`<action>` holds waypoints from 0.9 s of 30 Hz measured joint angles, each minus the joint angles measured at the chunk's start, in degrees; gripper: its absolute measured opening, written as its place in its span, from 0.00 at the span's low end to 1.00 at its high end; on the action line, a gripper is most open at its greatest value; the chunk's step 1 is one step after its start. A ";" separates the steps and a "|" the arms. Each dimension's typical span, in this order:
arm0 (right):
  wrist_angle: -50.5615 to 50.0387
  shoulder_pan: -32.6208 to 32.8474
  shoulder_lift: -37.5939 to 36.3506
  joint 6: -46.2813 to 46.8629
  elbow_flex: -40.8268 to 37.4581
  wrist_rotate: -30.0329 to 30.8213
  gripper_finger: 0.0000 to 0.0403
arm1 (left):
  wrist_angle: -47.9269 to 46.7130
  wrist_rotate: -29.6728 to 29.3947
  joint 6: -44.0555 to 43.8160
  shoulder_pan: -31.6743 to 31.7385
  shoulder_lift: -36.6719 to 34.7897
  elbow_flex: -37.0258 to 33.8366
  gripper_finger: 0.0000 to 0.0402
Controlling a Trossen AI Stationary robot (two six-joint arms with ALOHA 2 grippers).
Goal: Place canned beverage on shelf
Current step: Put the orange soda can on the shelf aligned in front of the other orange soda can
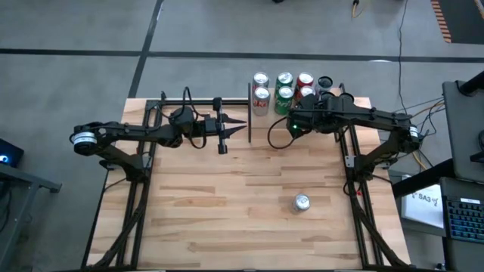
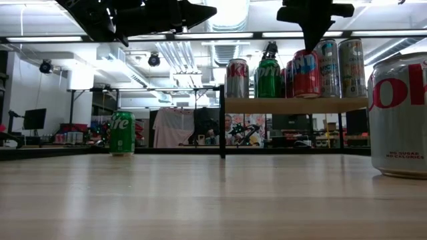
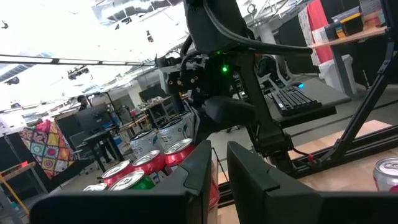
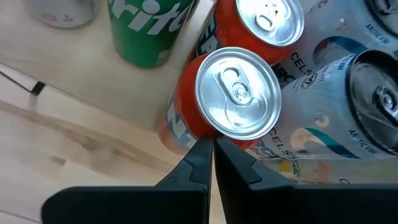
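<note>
**Shelf nearly stocked, one can waiting out front**

Starting closest to me: a silver Diet Coke can stands upright on the bare surface, well apart from both arms. I read that one as work left to do. In the low view I also pick up a green Sprite can standing far off to the side, but I can't place it from above, so I won't count it either way.

Moving back, the left end effector hangs above the surface just short of the shelf's black post, fingers drawn narrow with nothing between them. It looks parked to me.

The right end effector sits over the front edge of the shelf, fingers pinched together and empty. Directly below its tips is a red can, upright on the board at the front edge, untouched by the fingers. I'd call that placement done and released.

Behind it the shelf is crowded: silver, green and red cans in rows, and pale printed ones at the far end. My judgement: most of the job is finished, with at least the Diet Coke can to fetch.
</note>
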 joint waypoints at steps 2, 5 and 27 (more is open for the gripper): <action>0.00 0.00 0.00 -0.13 0.00 0.57 0.02 | 0.00 0.00 0.00 0.01 0.00 0.00 0.09; 0.00 0.00 0.00 -0.13 0.00 0.68 0.02 | 0.02 0.00 0.00 0.01 0.00 0.01 0.09; 0.16 0.00 -0.44 -0.28 2.14 -1.42 0.02 | -0.25 0.00 0.01 0.29 0.00 0.00 0.09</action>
